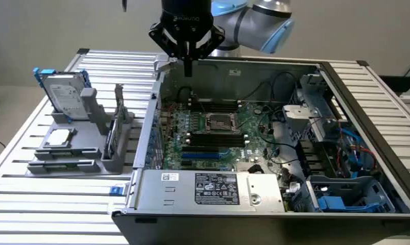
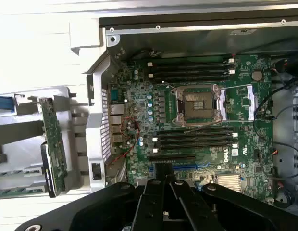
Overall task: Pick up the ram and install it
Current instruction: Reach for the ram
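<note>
RAM looks to be the thin green stick (image 2: 21, 192) in its holder (image 1: 63, 167), exterior view's left of the chassis (image 1: 145, 222). A narrow pinch could let it tilt. Upright card (image 1: 114, 124) stands between holder and chassis; low sideways travel could clip it. Claw (image 1: 188, 71) is clenched on nothing, above the chassis's motherboard. Inside the chassis, memory slots (image 1: 217, 140) sit tight together: slight misalignment could jam the stick or hit the wrong slot.
</note>
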`<action>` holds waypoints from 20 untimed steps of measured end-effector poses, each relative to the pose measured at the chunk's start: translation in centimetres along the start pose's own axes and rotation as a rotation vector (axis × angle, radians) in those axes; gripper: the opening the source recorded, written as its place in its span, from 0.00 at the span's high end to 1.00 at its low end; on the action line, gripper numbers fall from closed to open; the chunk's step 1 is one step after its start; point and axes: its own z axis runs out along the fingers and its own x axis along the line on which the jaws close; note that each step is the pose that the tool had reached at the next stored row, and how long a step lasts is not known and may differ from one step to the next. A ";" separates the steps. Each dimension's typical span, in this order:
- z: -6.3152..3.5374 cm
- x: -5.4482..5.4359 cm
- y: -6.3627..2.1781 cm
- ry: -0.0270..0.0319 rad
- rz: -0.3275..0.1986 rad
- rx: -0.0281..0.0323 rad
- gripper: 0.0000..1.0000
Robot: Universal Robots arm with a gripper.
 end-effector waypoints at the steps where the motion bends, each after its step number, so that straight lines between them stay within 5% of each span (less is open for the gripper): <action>1: 0.00 0.0 0.00 0.0000 0.000 0.0000 0.89; 7: 0.01 0.1 -0.01 -0.0001 0.000 -0.0003 0.89; 20: -0.10 5.8 -0.69 0.0000 0.000 -0.0001 0.89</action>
